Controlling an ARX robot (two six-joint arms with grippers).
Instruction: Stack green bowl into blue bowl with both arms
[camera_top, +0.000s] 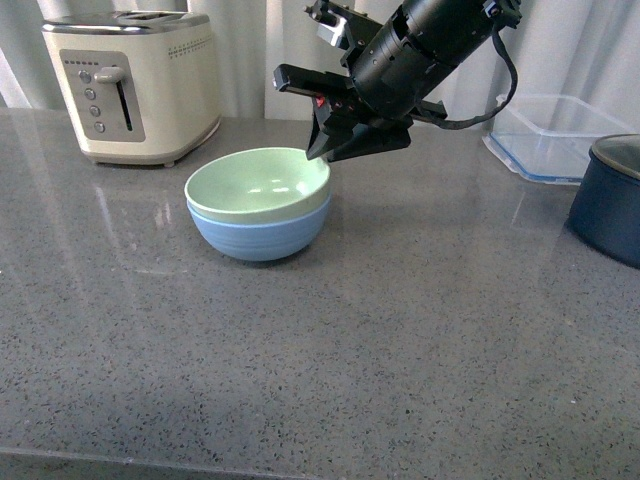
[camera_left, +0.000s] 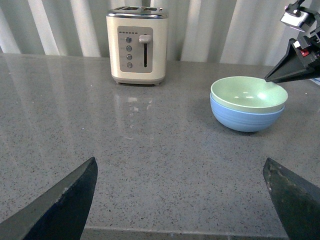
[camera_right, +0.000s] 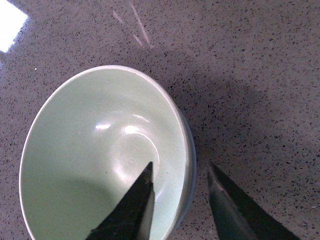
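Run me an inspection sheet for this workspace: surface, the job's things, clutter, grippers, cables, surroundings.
Surface: grey speckled countertop, no spills seen.
Job's things: green bowl sits nested inside blue bowl, both upright.
Clutter: cream toaster at back left; clear container and navy pot at right.
Grippers: right gripper open, one finger over the green bowl's inside, one outside the rim, contact unclear. Left gripper open, empty, apart from the bowls.
Cables: one black cable looping above the counter.
Surroundings: pale curtain behind.
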